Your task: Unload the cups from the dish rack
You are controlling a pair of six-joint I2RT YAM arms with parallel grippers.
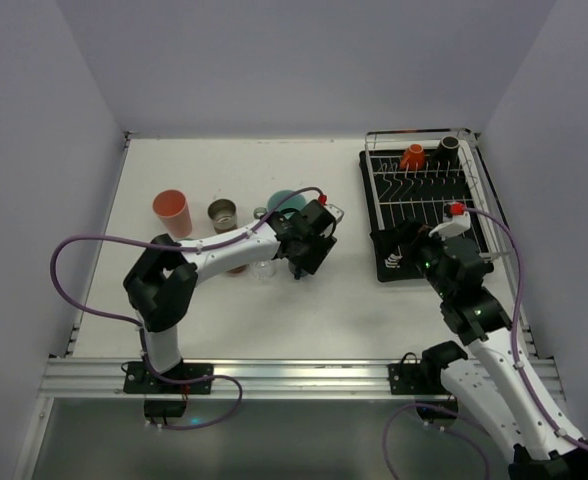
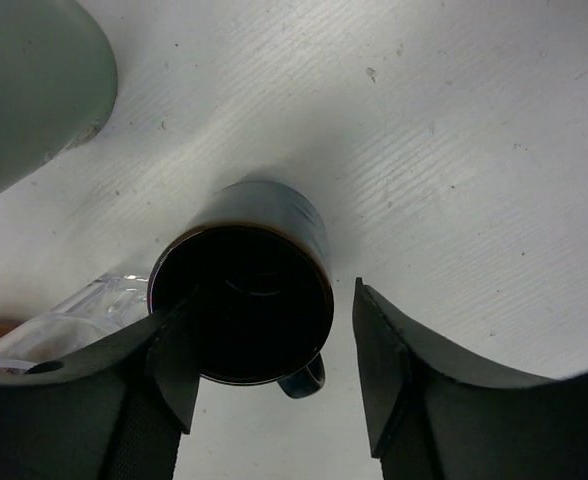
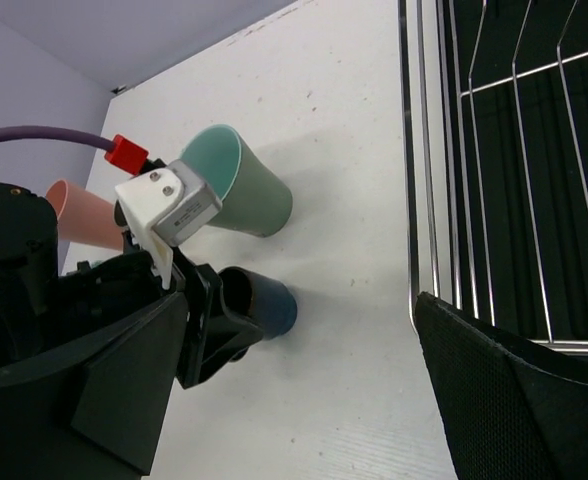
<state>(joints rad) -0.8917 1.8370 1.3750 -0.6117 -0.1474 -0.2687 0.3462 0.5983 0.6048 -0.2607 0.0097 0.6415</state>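
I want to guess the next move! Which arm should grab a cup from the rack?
The right arm. Its claw is open by the dish rack, where the orange cup and black cup sit. The left claw is across the table, at the dark mug.

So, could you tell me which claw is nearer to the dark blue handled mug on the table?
Left. The left claw straddles the dark blue handled mug's rim, one finger over its mouth and the other outside. The right claw hovers at the near corner of the silver wire dish rack.
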